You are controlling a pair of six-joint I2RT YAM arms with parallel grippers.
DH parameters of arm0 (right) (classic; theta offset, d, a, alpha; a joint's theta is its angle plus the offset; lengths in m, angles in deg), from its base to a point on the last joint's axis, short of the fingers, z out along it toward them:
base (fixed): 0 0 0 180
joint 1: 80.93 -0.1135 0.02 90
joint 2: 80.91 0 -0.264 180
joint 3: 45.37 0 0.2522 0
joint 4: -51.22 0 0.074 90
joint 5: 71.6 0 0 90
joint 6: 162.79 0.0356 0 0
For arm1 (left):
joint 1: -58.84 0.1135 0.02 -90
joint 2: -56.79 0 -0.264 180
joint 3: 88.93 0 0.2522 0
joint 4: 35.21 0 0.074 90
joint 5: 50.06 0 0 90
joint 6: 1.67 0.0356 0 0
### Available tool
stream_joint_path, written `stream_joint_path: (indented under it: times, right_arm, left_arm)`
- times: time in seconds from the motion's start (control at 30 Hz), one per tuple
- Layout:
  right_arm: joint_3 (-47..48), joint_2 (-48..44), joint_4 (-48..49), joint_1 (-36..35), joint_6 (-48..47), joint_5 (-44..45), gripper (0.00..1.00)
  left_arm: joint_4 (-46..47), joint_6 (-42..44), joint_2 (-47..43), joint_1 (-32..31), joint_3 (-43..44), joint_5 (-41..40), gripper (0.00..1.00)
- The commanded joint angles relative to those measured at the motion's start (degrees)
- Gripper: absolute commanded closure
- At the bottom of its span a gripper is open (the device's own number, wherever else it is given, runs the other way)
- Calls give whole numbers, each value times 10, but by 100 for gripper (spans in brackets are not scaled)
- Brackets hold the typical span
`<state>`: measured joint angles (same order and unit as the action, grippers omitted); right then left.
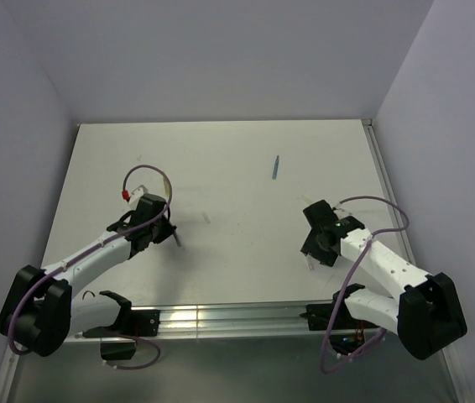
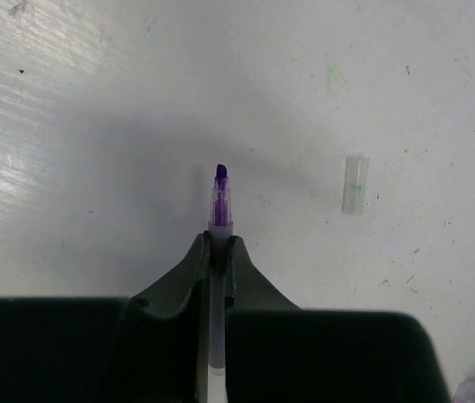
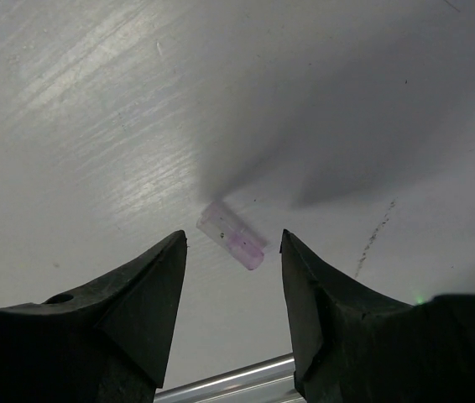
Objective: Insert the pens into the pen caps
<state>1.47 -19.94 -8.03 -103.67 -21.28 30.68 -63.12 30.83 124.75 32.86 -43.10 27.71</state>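
Note:
My left gripper (image 2: 218, 243) is shut on the grey-purple pen (image 2: 220, 200), whose purple tip sticks out past the fingertips just above the table; the top view shows this gripper (image 1: 173, 234) at centre left. A pale pen cap (image 2: 354, 185) lies on the table to the right of that tip. My right gripper (image 3: 233, 238) is open, low over a pink-tinted pen cap (image 3: 232, 235) that lies slantwise between its fingertips, untouched. The top view shows this gripper (image 1: 311, 257) at the right. The blue pen (image 1: 275, 168) lies far back, right of centre. The yellow pen is partly visible behind my left gripper's cable loop.
An aluminium rail (image 1: 237, 317) runs along the table's near edge, and it also shows in the right wrist view (image 3: 221, 382) just behind the jaws. A metal strip (image 1: 383, 176) lines the right edge. Lilac walls enclose the back and sides.

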Motion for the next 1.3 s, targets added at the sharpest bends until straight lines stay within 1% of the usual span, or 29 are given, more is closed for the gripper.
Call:
stream_joint_path:
  times: [0.0, 0.3, 0.43, 0.57, 0.63, 0.73, 0.97, 1.0, 1.03, 1.07, 1.1, 1.13, 1.17, 1.27]
  right_arm:
    - [26, 16, -5, -5, -4, 13, 44]
    - [28, 49, 5, -5, -32, -2, 46]
    - [33, 63, 8, -5, -45, -6, 52]
    - [39, 82, 9, -5, -59, -11, 52]
    - [44, 98, 15, -6, -62, -20, 55]
    - [54, 117, 16, -16, -66, -14, 55]
    - [59, 126, 15, -23, -74, -13, 56]
    - [57, 128, 17, -23, -74, -16, 57]
    - [57, 131, 17, -23, -74, -18, 64]
    - [57, 132, 17, -23, -74, -20, 65]
    - [56, 132, 19, -23, -75, -23, 68]
    - [54, 132, 20, -23, -76, -24, 69]
    - [53, 132, 20, -23, -76, -24, 72]
    - [53, 132, 21, -22, -80, -26, 73]
  left_arm:
    - [18, 15, -16, -2, 0, 8, 100]
    - [23, 13, -20, -2, -1, 13, 100]
    - [21, 12, -20, -2, -2, 12, 100]
    - [23, 12, -20, -3, -3, 13, 100]
    - [24, 12, -17, -3, -3, 13, 100]
    - [25, 12, -17, -2, -5, 15, 100]
    - [23, 13, -16, -2, -7, 12, 100]
    - [23, 12, -16, -2, -8, 13, 100]
    - [25, 12, -15, -3, -8, 13, 100]
    - [25, 12, -13, -2, -8, 14, 100]
    - [26, 12, -13, -3, -8, 15, 100]
    - [26, 12, -13, -2, -8, 15, 100]
    - [26, 12, -13, -2, -8, 16, 100]
    - [23, 12, -13, -2, -6, 13, 100]
